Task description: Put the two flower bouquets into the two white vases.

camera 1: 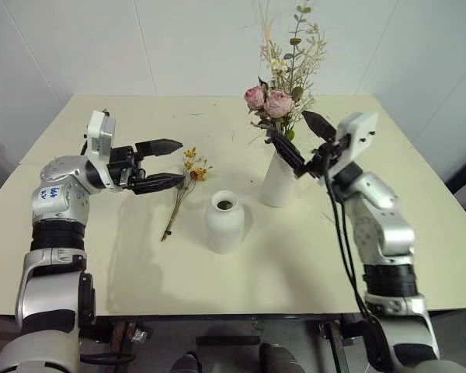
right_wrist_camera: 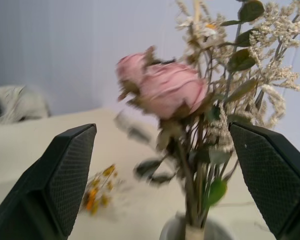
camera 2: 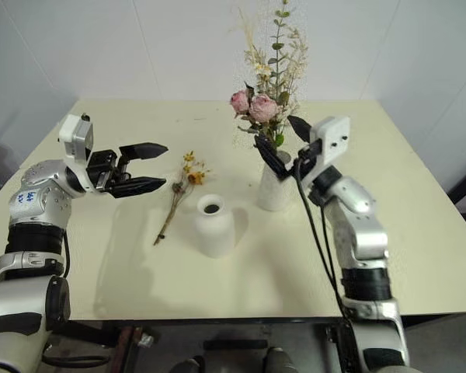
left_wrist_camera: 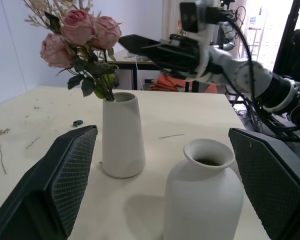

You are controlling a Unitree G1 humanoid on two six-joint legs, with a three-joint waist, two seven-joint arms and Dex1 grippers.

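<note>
The pink rose bouquet stands upright in the taller white vase at the back right of the table. My right gripper is open just beside the stems above the vase's rim, holding nothing. The small yellow-orange bouquet lies flat on the table, its flower heads pointing away from me. Beside those heads my left gripper hovers open and empty, pointing right. The shorter round vase stands empty between the two arms, close to the small bouquet's stems. In the left wrist view both vases, the tall one and the short one, stand between my fingers.
The cream table meets a white wall behind. Small dry bits of plant and a tiny green scrap lie on it near the tall vase. A dark frame stands past the right edge.
</note>
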